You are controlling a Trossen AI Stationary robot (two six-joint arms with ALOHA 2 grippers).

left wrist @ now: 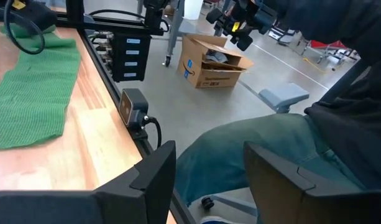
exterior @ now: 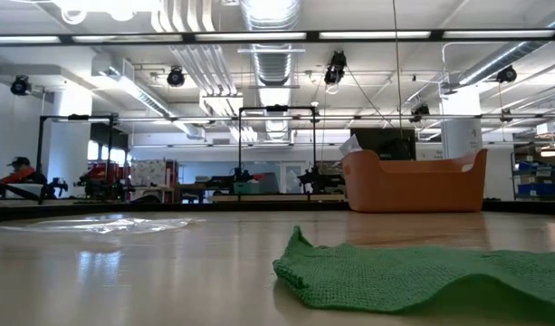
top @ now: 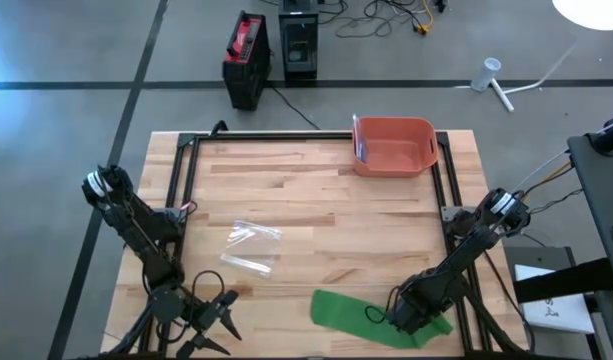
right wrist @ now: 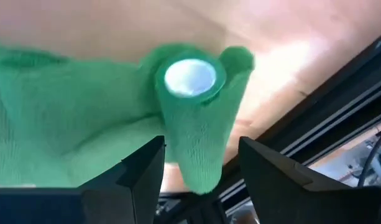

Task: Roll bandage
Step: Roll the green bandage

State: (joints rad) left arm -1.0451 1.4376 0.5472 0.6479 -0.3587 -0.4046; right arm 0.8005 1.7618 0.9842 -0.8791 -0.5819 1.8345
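The green bandage (top: 358,312) lies unrolled along the bottom edge of the wooden table (top: 316,215) in the high view, right of centre, its right end reaching toward the black frame rail at the lower right. The right gripper (top: 404,312) sits over that end; in the right wrist view its two dark fingers (right wrist: 131,171) stand apart on either side of the partly wound roll with its white core (right wrist: 190,77), and whether they touch the roll cannot be told. Just beyond the roll the table edge and rail run close by, leaving little room on that side. The left gripper (top: 212,318) rests at the lower left of the high view, near the table's bottom edge, fingers spread and holding nothing; its wrist view looks past the edge to a seated person's leg (left wrist: 252,146) and a cardboard box (left wrist: 212,60) on the floor. A clear plastic wrapper (top: 252,246) lies left of centre, well apart from the bandage. An orange bin (top: 394,146) stands at the top edge, right of centre. The middle of the table between them is bare wood.
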